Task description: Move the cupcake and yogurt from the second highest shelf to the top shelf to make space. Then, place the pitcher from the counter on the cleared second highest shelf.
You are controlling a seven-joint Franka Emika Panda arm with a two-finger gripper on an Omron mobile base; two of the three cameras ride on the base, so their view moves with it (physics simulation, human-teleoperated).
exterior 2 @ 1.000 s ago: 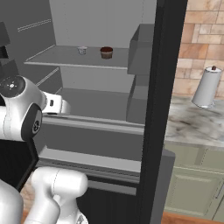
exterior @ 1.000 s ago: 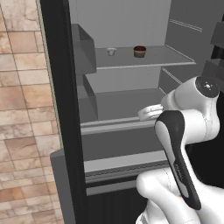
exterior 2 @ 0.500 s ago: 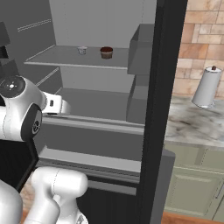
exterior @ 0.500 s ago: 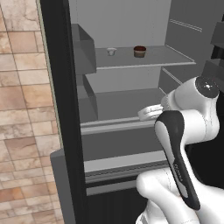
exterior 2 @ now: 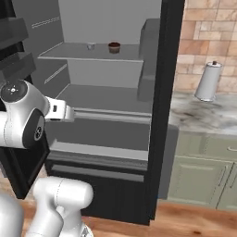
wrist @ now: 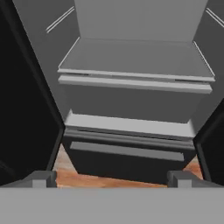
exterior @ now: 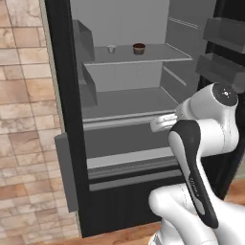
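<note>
Nearby, white cylinder (exterior 2: 206, 82) on counter (exterior 2: 203, 118)

Open fridge, grey interior. Upper visible shelf (exterior: 158, 56) carries cupcake (exterior: 139, 48) and yogurt (exterior: 111, 49), side by side, apart, toward back; yogurt left of cupcake from both base cameras. Shelf below (exterior: 124, 103) bare, pale front edge. Beneath it, drawer front (wrist: 131, 103) and lower ledge. Right of fridge, marble counter (exterior 2: 208, 120) over grey-green cabinets; white cylinder with dark knob (exterior 2: 207, 81) standing upright on it near brick wall.
</note>
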